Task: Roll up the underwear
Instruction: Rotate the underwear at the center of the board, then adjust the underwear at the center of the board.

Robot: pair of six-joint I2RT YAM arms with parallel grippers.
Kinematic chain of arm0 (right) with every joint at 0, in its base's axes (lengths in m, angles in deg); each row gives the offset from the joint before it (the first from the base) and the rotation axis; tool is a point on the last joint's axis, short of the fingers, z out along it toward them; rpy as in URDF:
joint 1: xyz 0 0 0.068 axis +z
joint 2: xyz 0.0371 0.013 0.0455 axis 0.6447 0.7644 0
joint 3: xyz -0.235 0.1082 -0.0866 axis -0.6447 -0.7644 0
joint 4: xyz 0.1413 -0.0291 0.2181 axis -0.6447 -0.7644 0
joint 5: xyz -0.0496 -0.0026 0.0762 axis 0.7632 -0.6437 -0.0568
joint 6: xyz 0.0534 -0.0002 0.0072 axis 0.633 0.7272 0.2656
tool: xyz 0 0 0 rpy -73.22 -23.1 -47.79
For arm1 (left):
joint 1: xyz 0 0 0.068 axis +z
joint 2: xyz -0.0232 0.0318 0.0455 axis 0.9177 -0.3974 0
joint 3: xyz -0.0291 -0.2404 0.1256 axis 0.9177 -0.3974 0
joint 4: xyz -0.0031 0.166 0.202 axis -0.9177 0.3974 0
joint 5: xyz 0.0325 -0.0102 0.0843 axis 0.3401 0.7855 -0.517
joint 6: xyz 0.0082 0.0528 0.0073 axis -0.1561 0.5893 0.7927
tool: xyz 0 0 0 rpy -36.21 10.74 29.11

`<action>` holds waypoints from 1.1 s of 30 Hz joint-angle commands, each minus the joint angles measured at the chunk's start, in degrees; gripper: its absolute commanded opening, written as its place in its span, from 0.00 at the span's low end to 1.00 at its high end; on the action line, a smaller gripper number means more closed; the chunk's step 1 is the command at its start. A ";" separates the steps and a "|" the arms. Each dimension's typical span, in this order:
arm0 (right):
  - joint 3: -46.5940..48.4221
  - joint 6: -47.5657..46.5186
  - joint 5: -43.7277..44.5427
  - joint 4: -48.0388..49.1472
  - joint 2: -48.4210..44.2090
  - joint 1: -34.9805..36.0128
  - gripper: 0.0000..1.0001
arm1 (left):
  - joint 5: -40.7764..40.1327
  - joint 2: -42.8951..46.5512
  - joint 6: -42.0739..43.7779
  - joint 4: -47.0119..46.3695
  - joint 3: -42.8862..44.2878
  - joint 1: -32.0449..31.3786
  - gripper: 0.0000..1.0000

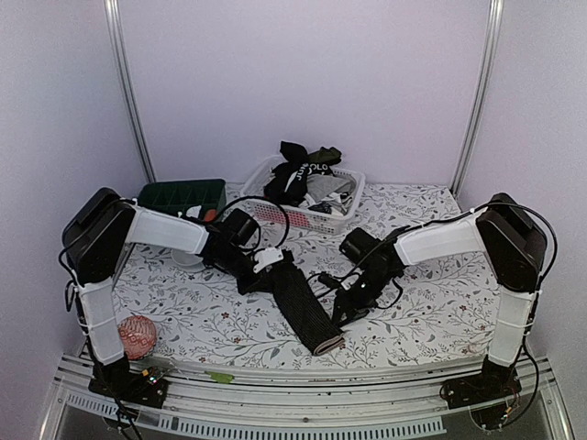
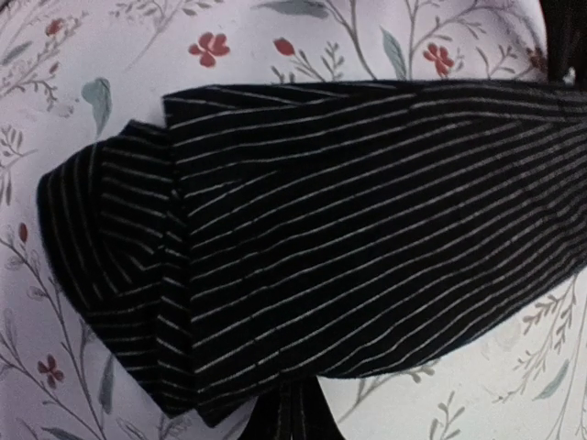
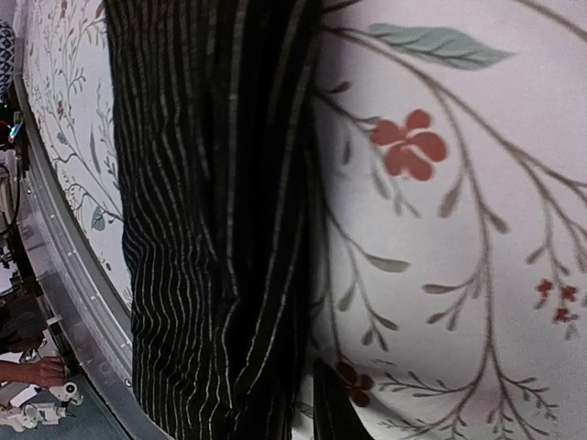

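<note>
A black underwear with thin white stripes [image 1: 298, 302] lies folded into a long strip, running diagonally across the flowered table. My left gripper [image 1: 260, 272] sits at its far left end. In the left wrist view the underwear [image 2: 367, 229] crosses the middle of the frame and its lower edge is at the tips of the left gripper [image 2: 293, 423], which is shut. My right gripper [image 1: 347, 310] is at the strip's right edge, near its front end. In the right wrist view the underwear [image 3: 211, 229] bunches into the nearly closed right gripper [image 3: 316, 417], with one dark fingertip [image 3: 337, 412] showing beside it.
A white lattice basket [image 1: 293, 218] at the back holds more black and white underwear [image 1: 298, 170]. A dark green box [image 1: 183, 195] stands at the back left. A red mesh ball [image 1: 136, 335] lies at the front left. The table's metal front rail [image 3: 64, 275] runs close to the strip.
</note>
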 commanded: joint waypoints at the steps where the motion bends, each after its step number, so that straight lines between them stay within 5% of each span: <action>1: -2.92 4.66 -3.02 4.67 1.96 5.56 0.13 | -0.40 -4.64 2.20 0.46 5.41 1.58 0.00; 8: -3.60 10.62 -4.30 9.02 1.61 9.56 0.15 | 5.72 0.47 0.04 2.23 6.54 5.73 0.07; 14: -4.29 11.38 2.21 4.93 -10.44 8.20 0.28 | 7.03 19.18 -4.54 -7.71 -3.84 9.36 0.43; 17: -2.72 11.72 5.79 7.75 -18.77 8.19 0.48 | 3.10 27.25 -8.11 -11.83 -5.86 10.30 0.68; 20: -4.21 12.50 10.14 18.19 -28.22 8.22 0.84 | -4.20 31.85 -13.36 -12.87 -4.30 10.41 0.94; 21: -6.19 14.10 13.18 23.25 -31.04 8.18 0.99 | -6.16 32.93 -14.48 -12.95 -3.81 10.40 0.96; 26: -17.81 26.19 28.36 43.93 -37.12 7.01 0.99 | -7.29 31.85 -8.94 -9.75 -4.27 9.78 0.96; 29: -17.51 29.71 8.22 49.65 -32.53 2.28 0.99 | 2.35 30.33 -8.18 0.19 -0.67 9.85 0.96; 33: -16.76 33.08 -10.94 53.36 -23.02 3.01 0.99 | 5.19 37.23 -12.23 -3.06 -8.09 9.81 0.96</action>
